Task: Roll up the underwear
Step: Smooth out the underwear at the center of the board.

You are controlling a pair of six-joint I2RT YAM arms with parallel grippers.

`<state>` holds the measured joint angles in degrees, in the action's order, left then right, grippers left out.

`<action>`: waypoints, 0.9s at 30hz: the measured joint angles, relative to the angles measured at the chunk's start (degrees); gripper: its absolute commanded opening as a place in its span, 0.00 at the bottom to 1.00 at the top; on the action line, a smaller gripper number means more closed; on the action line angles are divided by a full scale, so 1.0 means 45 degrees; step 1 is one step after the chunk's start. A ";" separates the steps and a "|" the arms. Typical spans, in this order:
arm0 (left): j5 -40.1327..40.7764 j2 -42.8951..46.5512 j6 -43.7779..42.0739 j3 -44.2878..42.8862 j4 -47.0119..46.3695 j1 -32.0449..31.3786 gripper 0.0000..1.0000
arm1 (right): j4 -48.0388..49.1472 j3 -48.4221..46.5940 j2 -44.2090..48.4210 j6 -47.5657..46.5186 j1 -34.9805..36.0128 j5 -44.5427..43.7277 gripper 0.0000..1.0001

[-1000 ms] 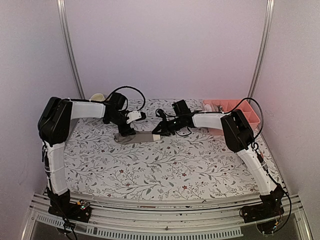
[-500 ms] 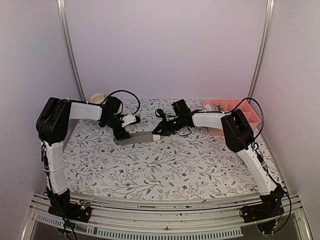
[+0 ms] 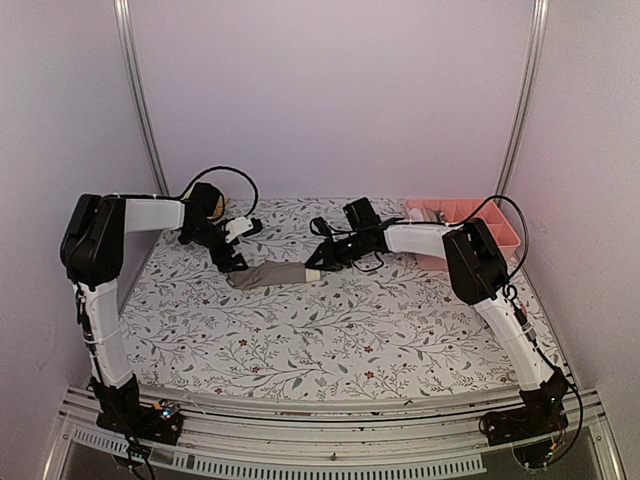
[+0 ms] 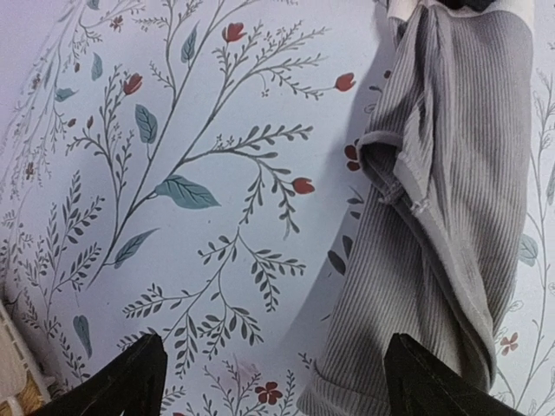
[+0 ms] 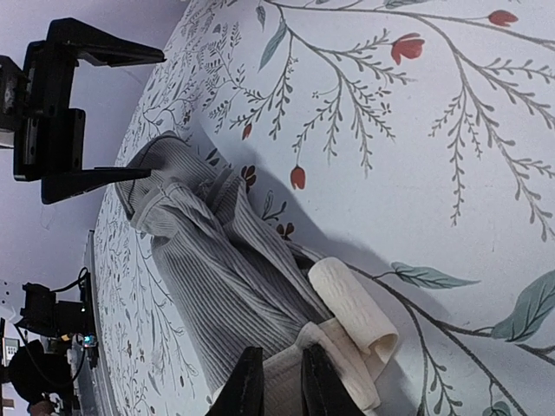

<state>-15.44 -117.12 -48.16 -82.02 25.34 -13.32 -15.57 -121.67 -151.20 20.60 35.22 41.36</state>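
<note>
The taupe underwear (image 3: 275, 273) lies stretched in a narrow strip at the back middle of the table, with its cream waistband (image 3: 313, 270) at the right end. My right gripper (image 3: 317, 264) is shut on that waistband; in the right wrist view the fingertips (image 5: 279, 364) pinch the cream band (image 5: 351, 303), part of which is curled into a small roll. My left gripper (image 3: 233, 263) hovers open and empty at the strip's left end. In the left wrist view (image 4: 273, 347) the ribbed cloth (image 4: 451, 173) lies by its right finger.
A pink tray (image 3: 465, 215) holding items stands at the back right, behind the right arm. A cream-coloured round thing (image 3: 215, 202) sits at the back left behind the left arm. The floral tablecloth (image 3: 330, 330) covers the table. Walls close in left, right and behind.
My left gripper has opened a little wider and drawn back to the left. The right gripper keeps its hold on the waistband and has not moved.
</note>
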 measured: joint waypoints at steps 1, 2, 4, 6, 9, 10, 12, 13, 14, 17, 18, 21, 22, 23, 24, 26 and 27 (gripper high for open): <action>-0.0083 0.0005 0.0015 -0.0015 0.0029 0.0000 0.90 | 0.0000 0.0000 0.0015 -0.0049 0.0000 0.0029 0.20; -0.0165 0.0019 0.0044 -0.0024 0.0083 -0.0005 0.90 | -0.0005 0.0000 0.0034 -0.0121 0.0000 0.0039 0.23; -0.0287 0.0034 0.0092 -0.0029 0.0141 -0.0005 0.90 | -0.0010 0.0000 0.0087 -0.0248 0.0000 0.0068 0.26; -0.0374 0.0049 0.0155 -0.0053 0.0160 -0.0005 0.90 | -0.0068 0.0000 0.0170 -0.0311 0.0000 0.0068 0.28; -0.0359 0.0107 0.0301 -0.0083 0.0112 0.0029 0.90 | -0.0194 0.0005 0.0335 -0.0393 -0.0029 -0.0078 0.28; -0.0325 0.0121 0.0350 -0.0102 0.0068 0.0044 0.90 | -0.0228 0.0005 0.0398 -0.0418 -0.0039 -0.0102 0.28; -0.0185 0.0121 0.0481 -0.0199 -0.0029 0.0087 0.90 | -0.0257 0.0005 0.0500 -0.0452 -0.0058 -0.0117 0.29; -0.0107 0.0121 0.0549 -0.0248 -0.0083 0.0126 0.91 | -0.0262 0.0005 0.0559 -0.0452 -0.0068 -0.0117 0.29; -0.0049 0.0121 0.0602 -0.0296 -0.0131 0.0165 0.91 | -0.0267 0.0005 0.0617 -0.0461 -0.0073 -0.0117 0.29; 0.0228 0.0121 0.0763 -0.0510 -0.0282 0.0350 0.91 | -0.0272 0.0005 0.0797 -0.0486 -0.0068 -0.0102 0.31; 0.0291 0.0121 0.0801 -0.0559 -0.0345 0.0408 0.91 | -0.0277 0.0005 0.0865 -0.0505 -0.0053 -0.0097 0.31; 0.0539 0.0112 0.0908 -0.0724 -0.0520 0.0583 0.92 | -0.0296 0.0005 0.1098 -0.0573 0.0000 -0.0078 0.32; 0.0612 0.0102 0.0918 -0.0787 -0.0539 0.0622 0.92 | -0.0311 0.0010 0.1171 -0.0597 0.0010 -0.0078 0.32; 0.0714 0.0078 0.0928 -0.0879 -0.0563 0.0656 0.91 | -0.0335 0.0010 0.1258 -0.0636 0.0034 -0.0073 0.32; 0.0797 0.0034 0.0933 -0.0957 -0.0593 0.0675 0.91 | -0.0364 0.0015 0.1365 -0.0690 0.0063 -0.0068 0.32; 0.1015 -0.0146 0.0913 -0.1161 -0.0704 0.0709 0.91 | -0.0452 0.0068 0.1603 -0.0826 0.0112 -0.0068 0.33; 0.1117 -0.0262 0.0899 -0.1248 -0.0772 0.0719 0.90 | -0.0495 0.0170 0.1797 -0.0894 0.0155 -0.0068 0.33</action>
<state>-10.41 -118.30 -44.12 -87.64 21.87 -10.09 -17.80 -120.90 -143.11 16.58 35.92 41.06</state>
